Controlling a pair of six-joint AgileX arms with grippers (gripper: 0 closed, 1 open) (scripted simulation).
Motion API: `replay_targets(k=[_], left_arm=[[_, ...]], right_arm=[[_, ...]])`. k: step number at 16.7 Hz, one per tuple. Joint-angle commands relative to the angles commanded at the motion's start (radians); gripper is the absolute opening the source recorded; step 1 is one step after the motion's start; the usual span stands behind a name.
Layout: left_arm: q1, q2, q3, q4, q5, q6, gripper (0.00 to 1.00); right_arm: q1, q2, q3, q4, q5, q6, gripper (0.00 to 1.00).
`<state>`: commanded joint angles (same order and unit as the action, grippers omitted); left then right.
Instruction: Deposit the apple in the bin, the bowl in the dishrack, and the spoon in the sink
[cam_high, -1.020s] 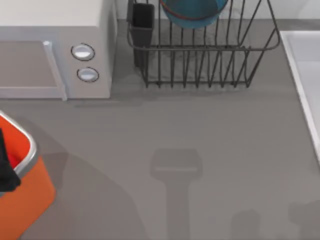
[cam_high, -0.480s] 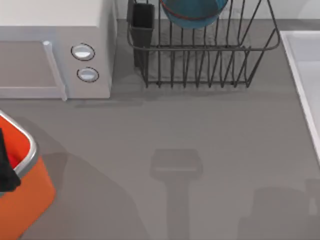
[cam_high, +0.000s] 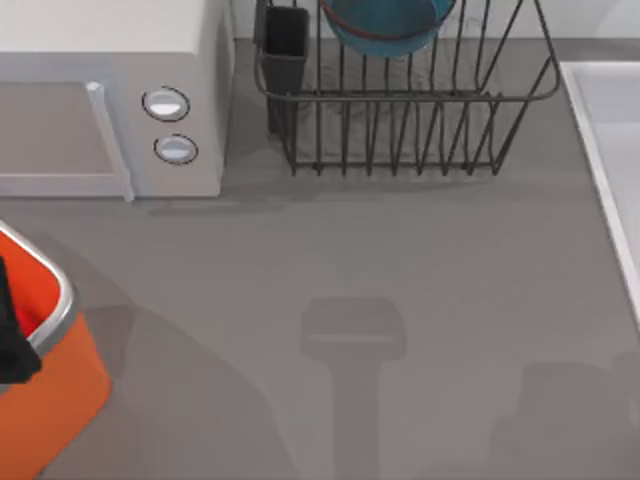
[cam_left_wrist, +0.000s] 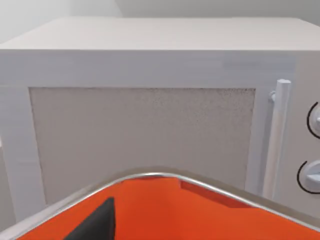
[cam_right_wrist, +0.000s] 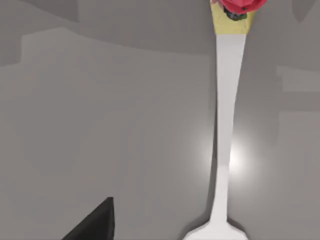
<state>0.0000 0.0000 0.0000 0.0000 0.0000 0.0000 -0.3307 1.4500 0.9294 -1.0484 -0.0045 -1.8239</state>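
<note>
The blue bowl (cam_high: 385, 25) rests inside the dark wire dishrack (cam_high: 400, 130) at the back. The orange bin (cam_high: 50, 385) stands at the left edge, and my left gripper (cam_high: 10, 335) hangs as a dark shape over its opening. The left wrist view shows the bin's silver rim (cam_left_wrist: 150, 177) and a black part of that gripper (cam_left_wrist: 95, 225). A white spoon (cam_right_wrist: 225, 125), with a yellow and red handle end, lies flat on the grey table under my right gripper (cam_right_wrist: 92, 225). The pale sink (cam_high: 615, 140) is at the right edge. The apple is out of view.
A white microwave (cam_high: 110, 90) with two round knobs fills the back left, just behind the bin. A black cutlery cup (cam_high: 285, 50) sits at the rack's left corner. Arm shadows fall on the table near the front right corner.
The shadows at the front right of the table have drifted right and merged into one patch. The left gripper, bin, bowl and rack have not moved.
</note>
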Motion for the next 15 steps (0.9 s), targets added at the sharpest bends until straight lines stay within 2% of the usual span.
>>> replay_targets(k=[4, 11, 15], left_arm=[[0.000, 0.000, 0.000, 0.000, 0.000, 0.000, 1.00], [0.000, 0.000, 0.000, 0.000, 0.000, 0.000, 1.00], [0.000, 0.000, 0.000, 0.000, 0.000, 0.000, 1.00]], right_arm=[[-0.001, 0.037, -0.042, 0.071, 0.000, 0.003, 1.00], [0.001, 0.196, -0.218, 0.417, 0.000, 0.008, 1.00], [0.001, 0.217, -0.242, 0.457, 0.000, 0.008, 1.00]])
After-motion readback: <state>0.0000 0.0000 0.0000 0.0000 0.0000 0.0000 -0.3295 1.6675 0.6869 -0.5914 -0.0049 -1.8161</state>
